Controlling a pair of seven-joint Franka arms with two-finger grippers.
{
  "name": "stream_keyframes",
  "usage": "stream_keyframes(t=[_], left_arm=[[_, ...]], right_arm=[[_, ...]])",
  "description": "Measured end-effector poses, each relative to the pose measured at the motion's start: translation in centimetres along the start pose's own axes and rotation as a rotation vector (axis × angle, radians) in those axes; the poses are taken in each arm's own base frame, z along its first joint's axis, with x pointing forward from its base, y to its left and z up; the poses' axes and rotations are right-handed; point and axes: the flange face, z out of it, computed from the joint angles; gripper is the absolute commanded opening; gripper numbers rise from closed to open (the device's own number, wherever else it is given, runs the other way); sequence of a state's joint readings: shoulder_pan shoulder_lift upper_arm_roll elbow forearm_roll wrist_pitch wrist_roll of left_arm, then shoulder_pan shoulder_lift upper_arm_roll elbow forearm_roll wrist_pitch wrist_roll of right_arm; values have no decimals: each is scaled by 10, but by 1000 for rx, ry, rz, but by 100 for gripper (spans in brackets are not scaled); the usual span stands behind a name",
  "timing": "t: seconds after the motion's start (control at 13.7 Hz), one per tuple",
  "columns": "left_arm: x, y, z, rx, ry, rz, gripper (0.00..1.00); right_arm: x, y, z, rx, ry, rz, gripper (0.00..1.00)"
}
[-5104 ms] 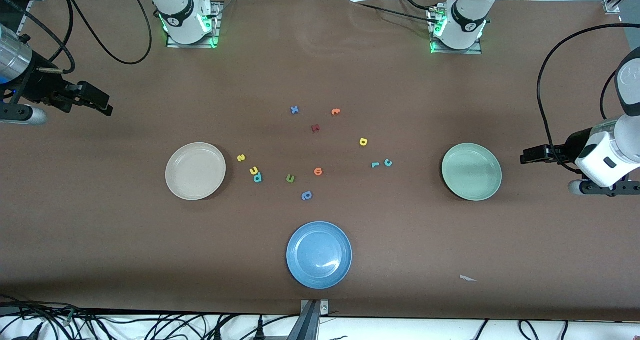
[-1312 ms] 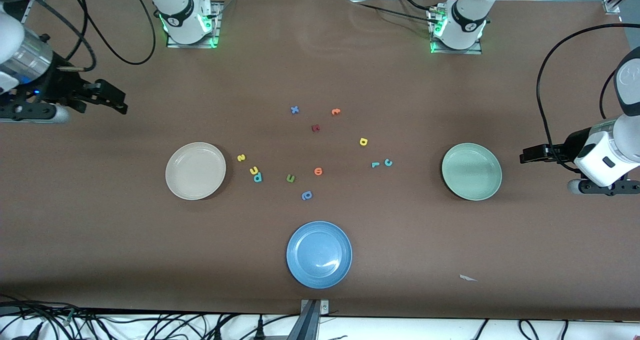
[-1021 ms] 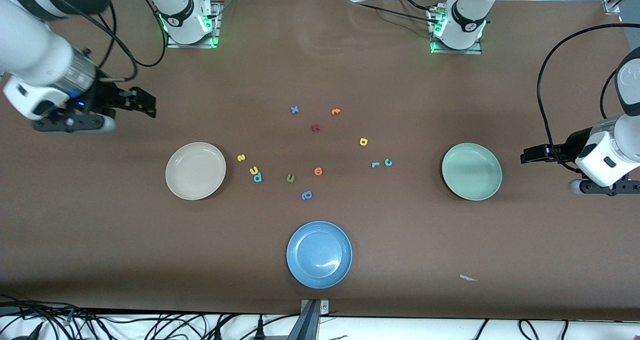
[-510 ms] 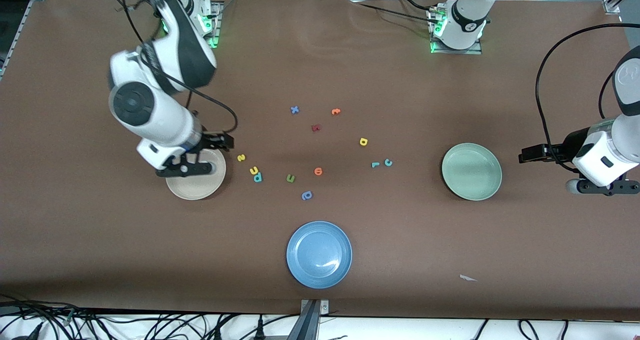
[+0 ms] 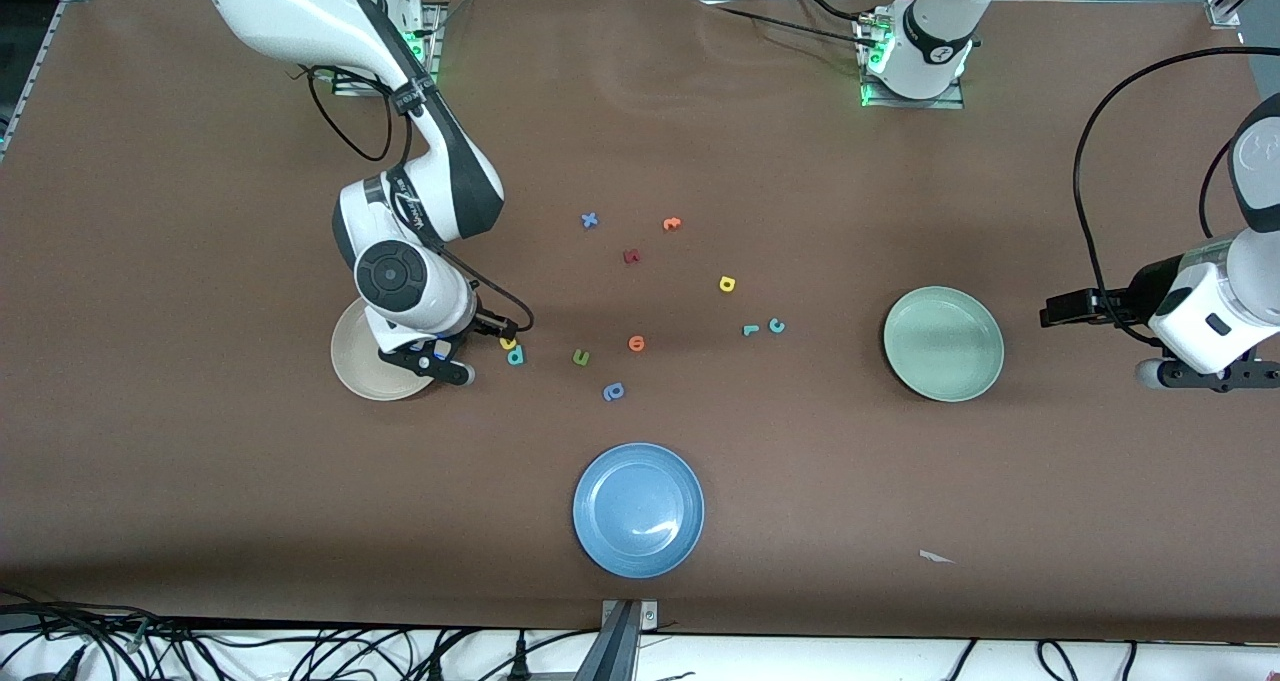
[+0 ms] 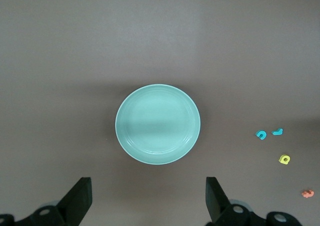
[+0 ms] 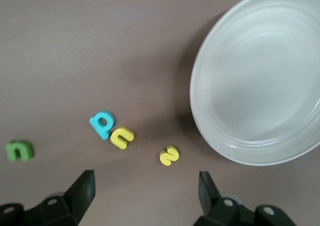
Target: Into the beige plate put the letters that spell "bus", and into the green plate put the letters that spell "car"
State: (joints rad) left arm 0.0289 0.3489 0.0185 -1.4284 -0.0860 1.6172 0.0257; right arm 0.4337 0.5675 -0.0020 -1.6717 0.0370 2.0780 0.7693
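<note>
My right gripper [image 5: 505,328] hangs open over the table between the beige plate [image 5: 355,366] and the letters. In the right wrist view its open fingers [image 7: 85,191] frame bare table just short of the yellow "s" [image 7: 169,156]. The yellow "u" [image 7: 122,137] and teal "b" [image 7: 102,124] lie beside it, next to the beige plate [image 7: 260,75]. In the front view the arm hides the "s". The teal "c" [image 5: 776,326], teal "r" [image 5: 750,330] and yellow "a" [image 5: 727,284] lie near the green plate [image 5: 943,344]. My left gripper [image 5: 1065,311] waits open beside that plate.
A blue plate [image 5: 638,510] sits nearest the front camera. Other letters lie mid-table: a green one [image 5: 581,358], an orange one [image 5: 636,343], a blue one [image 5: 613,392], a blue "x" [image 5: 589,220], another orange one [image 5: 671,224] and a dark red one [image 5: 631,256].
My right arm has swung in from its end of the table, across the beige plate, to above the yellow and teal letters. The left arm has stayed put.
</note>
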Motion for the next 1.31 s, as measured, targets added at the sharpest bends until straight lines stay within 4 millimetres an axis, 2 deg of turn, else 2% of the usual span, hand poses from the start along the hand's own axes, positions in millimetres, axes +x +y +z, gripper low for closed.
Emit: stream_keyframes(t=[0.07,0.29,0.44,0.51,0.66,0.88,1.17,1.31], left_arm=[[0,1,0,0,0,2,100],[0,7,2,0,-4,4,100],[0,23,11,0,-21,0,100],[1,39,19,4,-35,-16,100],[0,84,41,21,-71,-62,100],[-6,151,86,48,-131,-109,100],[-20,205,143,-9,-148,-193,100],[-36,242,178,-5,-115,-230,99]], right_arm=[[0,1,4,5,6,62,88],[-4,5,20,11,11,310,87],[-7,7,29,9,12,478,87],[-9,7,33,7,13,521,87],[-14,9,43,4,14,553,81],[-24,16,68,19,24,565,72],[-31,22,84,24,31,570,64],[-32,23,85,27,33,571,57]])
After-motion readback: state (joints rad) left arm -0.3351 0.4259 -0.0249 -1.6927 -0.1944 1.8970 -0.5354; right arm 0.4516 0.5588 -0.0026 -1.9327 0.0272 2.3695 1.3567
